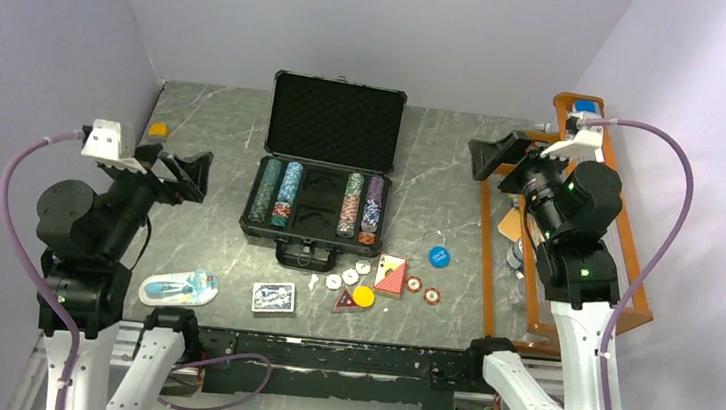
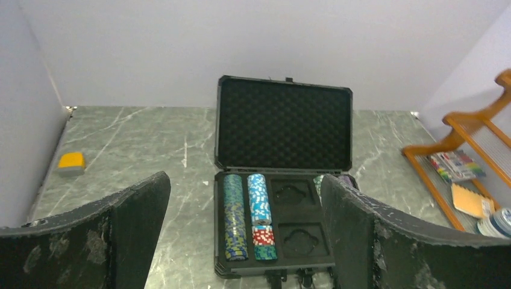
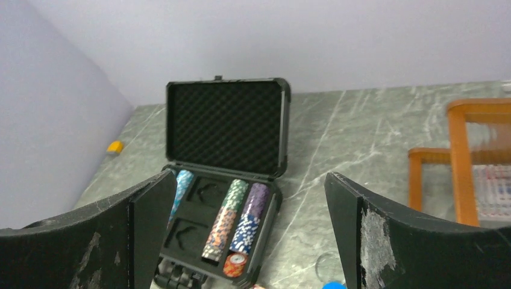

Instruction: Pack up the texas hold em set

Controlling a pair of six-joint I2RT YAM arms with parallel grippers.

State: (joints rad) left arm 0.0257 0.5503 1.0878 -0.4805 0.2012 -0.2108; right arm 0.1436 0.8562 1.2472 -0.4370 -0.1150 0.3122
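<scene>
The black briefcase (image 1: 337, 122) stands open at mid-table with its foam-lined lid up. Striped poker chips (image 1: 275, 194) fill its left and right slots, and the two middle pockets (image 2: 301, 217) hold nothing. In front of it lie a blue card deck (image 1: 274, 298), a red card deck (image 1: 390, 275), white discs (image 1: 342, 278), a yellow disc (image 1: 363, 295), a blue disc (image 1: 439, 258) and two loose chips (image 1: 421, 289). My left gripper (image 1: 186, 176) hovers open left of the case. My right gripper (image 1: 494, 157) hovers open to its right. Neither holds anything.
A blue-white blister pack (image 1: 177, 288) lies at the front left. An orange wooden rack (image 1: 578, 226) with papers and small items stands along the right wall. A small yellow block (image 1: 157, 129) sits at the far left edge.
</scene>
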